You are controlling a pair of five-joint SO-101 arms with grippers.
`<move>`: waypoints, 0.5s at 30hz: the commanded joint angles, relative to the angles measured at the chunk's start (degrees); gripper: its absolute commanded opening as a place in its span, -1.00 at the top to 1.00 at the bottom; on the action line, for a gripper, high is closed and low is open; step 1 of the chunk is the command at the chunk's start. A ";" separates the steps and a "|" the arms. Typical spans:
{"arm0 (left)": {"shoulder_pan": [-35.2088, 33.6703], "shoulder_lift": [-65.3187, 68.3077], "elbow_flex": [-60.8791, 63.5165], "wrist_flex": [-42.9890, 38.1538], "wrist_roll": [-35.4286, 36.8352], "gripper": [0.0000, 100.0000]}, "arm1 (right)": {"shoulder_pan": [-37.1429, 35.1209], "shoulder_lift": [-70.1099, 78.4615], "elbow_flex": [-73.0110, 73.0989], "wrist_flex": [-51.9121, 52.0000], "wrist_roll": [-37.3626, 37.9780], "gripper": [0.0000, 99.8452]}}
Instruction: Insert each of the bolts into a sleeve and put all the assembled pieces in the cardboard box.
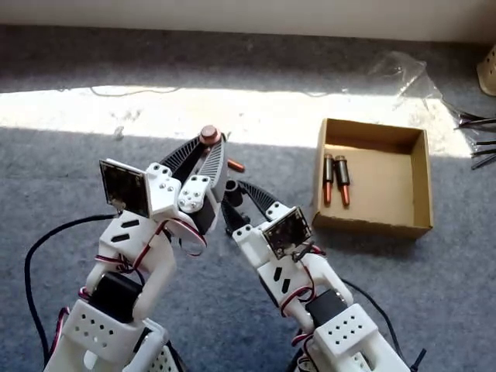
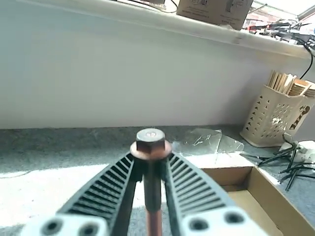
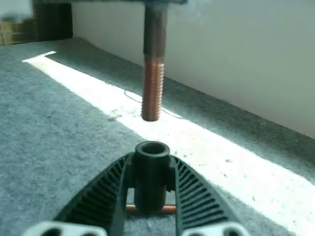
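- At the far left, a black cable (image 1: 29,263) is curling over the grey carpeted surface (image 1: 434,302) beside the base of our left arm.
- We are clamping our left gripper (image 1: 208,147) on a bolt (image 2: 150,143). The jaws are standing only slightly apart, pinching the shank just under the hexagonal head. We are holding the bolt upright, with the head on top and the coppery threaded end pointing down, clear of the surface.
- Just to the right of that gripper's tips, a second bolt (image 1: 235,165) is lying flat on the surface at the edge of the sunlit strip, touching neither gripper.
- We are gripping a dark sleeve (image 3: 151,177) in our right gripper (image 1: 231,198), whose jaws are pressing narrowly against its sides. We are holding it upright with its open mouth facing up. In the right wrist view, the held bolt's threaded end is hanging above that mouth with a visible gap between them.
- Further right, the cardboard box (image 1: 387,186) is sitting open on the surface, well apart from both grippers. Two assembled pieces (image 1: 328,178) are lying side by side inside it, near its left wall.
- Beyond the box, a crumpled clear plastic bag (image 1: 403,74) is lying on the surface.
- At the right edge, some black cables (image 1: 477,143) are lying near the box, and a beige basket (image 1: 488,71) is standing behind them.
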 commanded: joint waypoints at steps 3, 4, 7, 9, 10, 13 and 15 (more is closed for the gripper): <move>-0.22 0.48 0.13 -0.35 0.97 0.99 | -0.04 -1.10 -1.01 -1.71 0.79 0.99; -0.22 0.04 0.57 -0.35 0.97 0.99 | -0.04 -1.10 -1.01 -1.71 0.79 0.99; -0.13 0.13 0.84 -0.35 0.97 0.99 | -0.04 -1.10 -1.01 -1.71 0.79 0.99; -0.13 0.22 0.84 -0.35 0.97 0.99 | -0.04 -1.10 -1.10 -1.71 0.79 0.99; -0.13 0.22 0.84 -0.35 0.97 0.99 | -0.04 -1.10 -1.10 -1.71 0.79 0.99; 0.31 0.13 0.84 -0.35 0.97 0.99 | -0.04 -1.10 -1.19 -1.71 0.79 0.99; 1.54 0.13 0.84 -0.35 0.97 0.99 | -0.04 -1.10 -1.19 -1.71 0.79 0.99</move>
